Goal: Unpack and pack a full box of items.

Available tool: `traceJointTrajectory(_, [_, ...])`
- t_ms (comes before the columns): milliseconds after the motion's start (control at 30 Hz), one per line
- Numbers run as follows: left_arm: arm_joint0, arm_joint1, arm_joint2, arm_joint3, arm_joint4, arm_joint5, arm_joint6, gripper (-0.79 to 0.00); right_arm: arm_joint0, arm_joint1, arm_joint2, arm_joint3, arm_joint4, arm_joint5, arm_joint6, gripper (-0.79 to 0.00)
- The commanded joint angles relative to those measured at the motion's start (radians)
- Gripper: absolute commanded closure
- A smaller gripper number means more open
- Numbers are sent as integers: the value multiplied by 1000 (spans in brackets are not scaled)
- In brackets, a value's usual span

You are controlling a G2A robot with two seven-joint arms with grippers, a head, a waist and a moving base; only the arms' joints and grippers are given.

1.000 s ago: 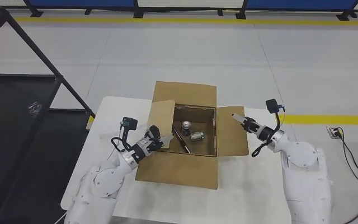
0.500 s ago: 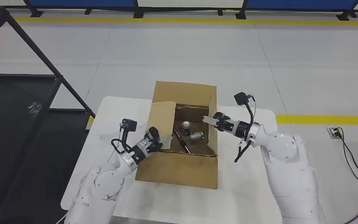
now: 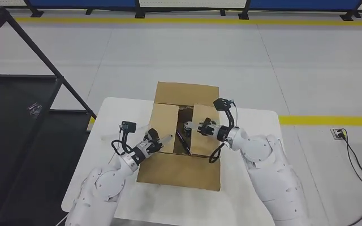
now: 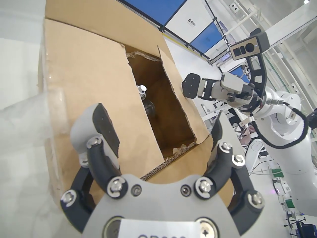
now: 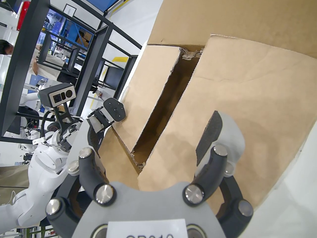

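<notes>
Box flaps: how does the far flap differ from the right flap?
The far flap lies opened outward, away from the opening; the right flap is folded in over it. The right end effector is at the right flap; nothing is at the far flap. Both are brown cardboard.

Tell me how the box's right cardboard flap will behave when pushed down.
The brown corrugated cardboard right flap looks flat and unbent, so it probably swings stiffly on its fold. It looks thin, likely light. Ragged torn edges at the hinge corners suggest it may rip if forced.
</notes>
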Motion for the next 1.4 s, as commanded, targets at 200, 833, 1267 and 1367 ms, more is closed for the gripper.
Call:
traceJointTrajectory(200, [1,1,1,3,-8,1,31,-785,21,1,-30,52,-16,57,-17,-785])
traceJointTrajectory(833, [196,46,-251,-221,-86,-89,16,-785,14,13,-21,19,34,52,-95,-785])
traceJointTrajectory(1267, [389,85,-383,-242,-287,-180,-273,-785,-10,8,-21,2,37,128,-203,-785])
traceJointTrajectory(1367, [388,90,-371,-218,-341,-159,-336,-785,-14,3,2,13,88,187,-310,-785])
